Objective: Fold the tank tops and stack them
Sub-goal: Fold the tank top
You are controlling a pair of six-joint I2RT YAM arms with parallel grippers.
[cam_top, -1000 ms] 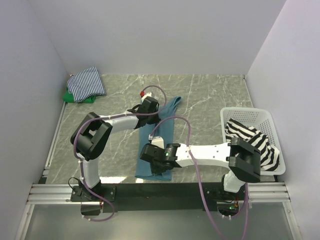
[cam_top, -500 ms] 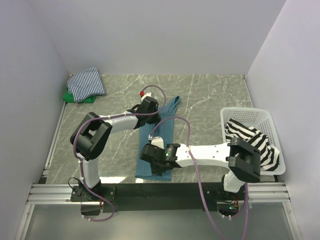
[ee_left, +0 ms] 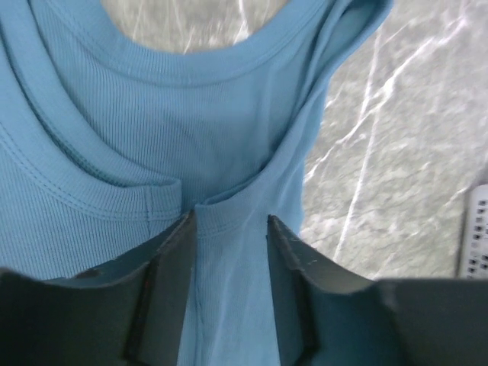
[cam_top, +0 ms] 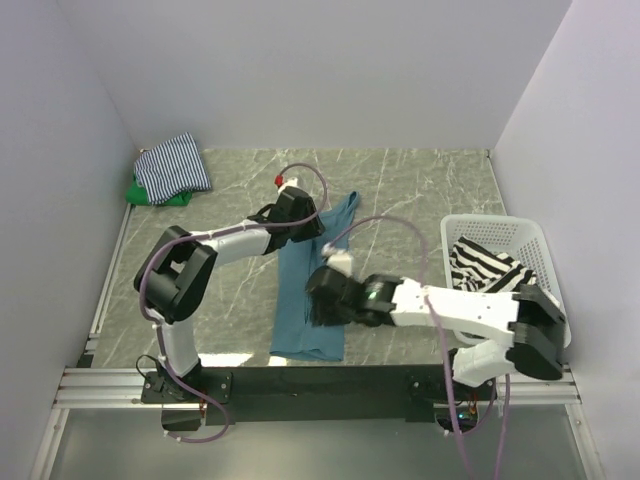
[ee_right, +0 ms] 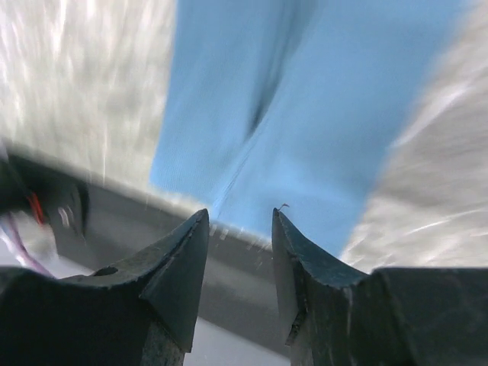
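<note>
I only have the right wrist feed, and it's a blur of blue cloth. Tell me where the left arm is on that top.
Observer: The left gripper is at the neckline end of the teal top, jaws straddling a hemmed edge.
Operator: Report what's left to fold.
Observer: One black-white striped top lies in the white basket, at the right.
Operator: Give me the stack's spot.
Observer: Far left corner: the thin-striped top lies on the green top.

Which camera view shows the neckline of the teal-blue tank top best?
The left wrist view: the neckline of the teal-blue tank top is close and sharp, stitching visible. The top external view shows the whole top, but small. The right wrist view is blurred and shows only plain cloth.
</note>
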